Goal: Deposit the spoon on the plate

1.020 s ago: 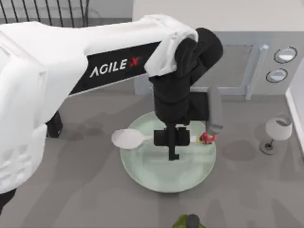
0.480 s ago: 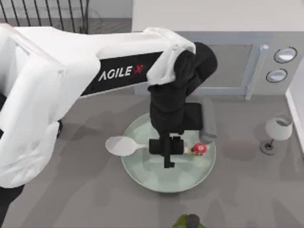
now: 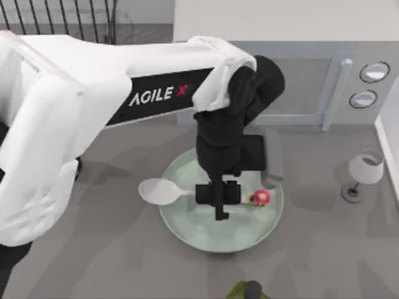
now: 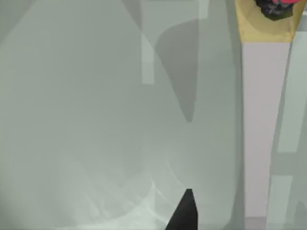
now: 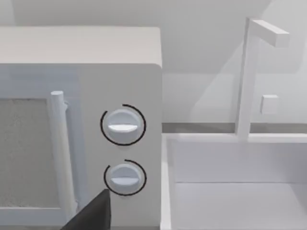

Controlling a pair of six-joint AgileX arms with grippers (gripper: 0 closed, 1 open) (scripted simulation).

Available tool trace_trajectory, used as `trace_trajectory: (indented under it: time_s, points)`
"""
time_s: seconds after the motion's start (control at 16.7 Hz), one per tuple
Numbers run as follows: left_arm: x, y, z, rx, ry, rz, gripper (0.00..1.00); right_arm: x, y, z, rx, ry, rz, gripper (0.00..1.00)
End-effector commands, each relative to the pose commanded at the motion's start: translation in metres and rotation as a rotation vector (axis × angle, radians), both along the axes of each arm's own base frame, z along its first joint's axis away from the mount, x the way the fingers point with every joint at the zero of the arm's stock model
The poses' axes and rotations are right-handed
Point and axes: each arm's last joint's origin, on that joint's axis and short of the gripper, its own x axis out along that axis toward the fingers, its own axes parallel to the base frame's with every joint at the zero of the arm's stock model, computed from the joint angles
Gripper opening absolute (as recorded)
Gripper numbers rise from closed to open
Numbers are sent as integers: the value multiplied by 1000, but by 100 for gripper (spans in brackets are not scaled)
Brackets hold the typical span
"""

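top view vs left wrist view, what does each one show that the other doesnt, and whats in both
Top view: the left gripper over the plate, the spoon with its bowl past the plate's left rim, plus a microwave and a wine glass. Left wrist view: a dark fingertip close above the plate's glossy surface. Both: the plate and the spoon's handle with its red-and-yellow knob.
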Motion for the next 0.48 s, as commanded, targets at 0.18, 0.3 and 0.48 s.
trace_trajectory:
  time_s: [0.18,0.3,0.48]
  points:
    - [0,0,0,0,0,0,90,0,0,0,0,0,0,100]
    - [0,0,0,0,0,0,100,0,0,0,0,0,0,100]
    - [0,0,0,0,0,0,100,0,0,0,0,0,0,100]
